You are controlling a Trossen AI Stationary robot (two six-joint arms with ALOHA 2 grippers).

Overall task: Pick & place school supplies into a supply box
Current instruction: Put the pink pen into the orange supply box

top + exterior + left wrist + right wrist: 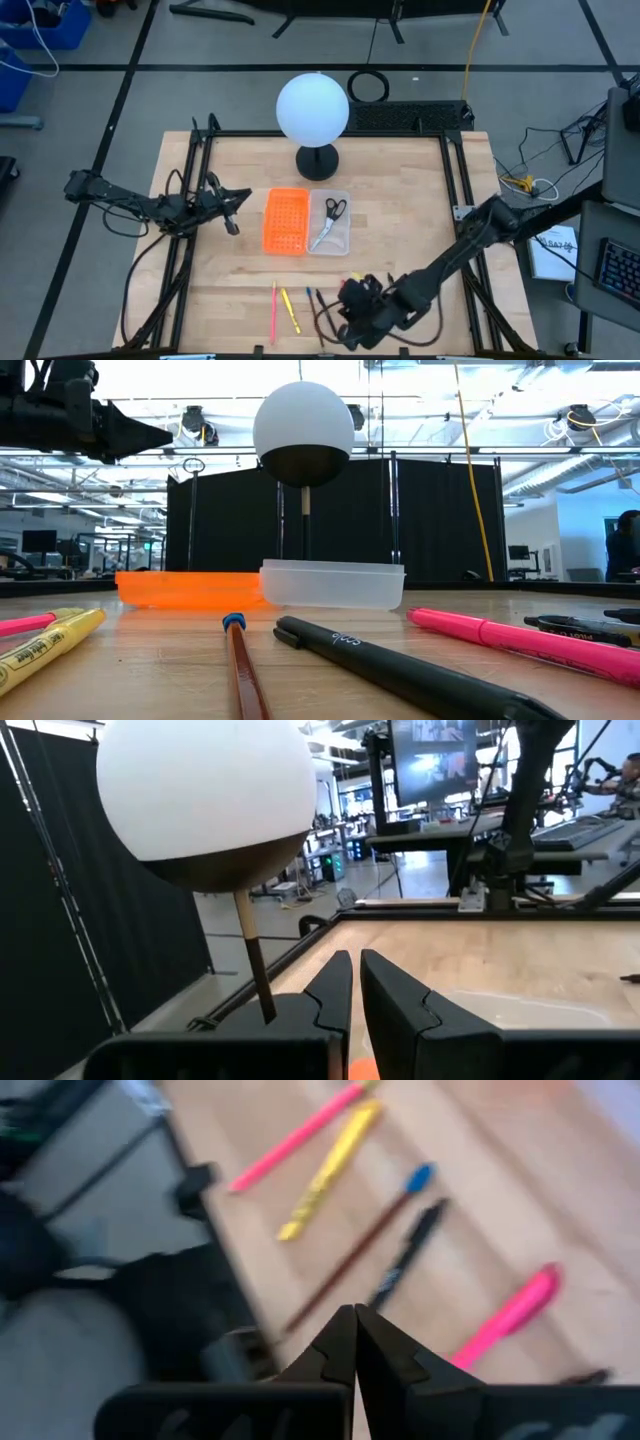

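The clear supply box point(340, 238) stands on the table right of an orange perforated tray point(285, 221); black-handled scissors point(331, 215) lie inside it. By the near edge lie a pink pen point(300, 1130), a yellow highlighter point(330, 1170), a brown pencil with a blue cap point(360, 1245), a black pen point(410, 1250) and a pink highlighter point(505, 1320). My right gripper point(355, 1325) hovers shut and empty over the near edge beside them point(347, 305). My left gripper point(355, 990), shut to a slit and empty, waits in the air left of the orange tray point(235, 205).
A lamp with a white globe point(312, 108) on a black base point(317, 160) stands behind the trays. A black frame point(200, 150) borders the table. A further dark marker point(580, 625) lies at the right. Bare wood shows between the trays and the pens.
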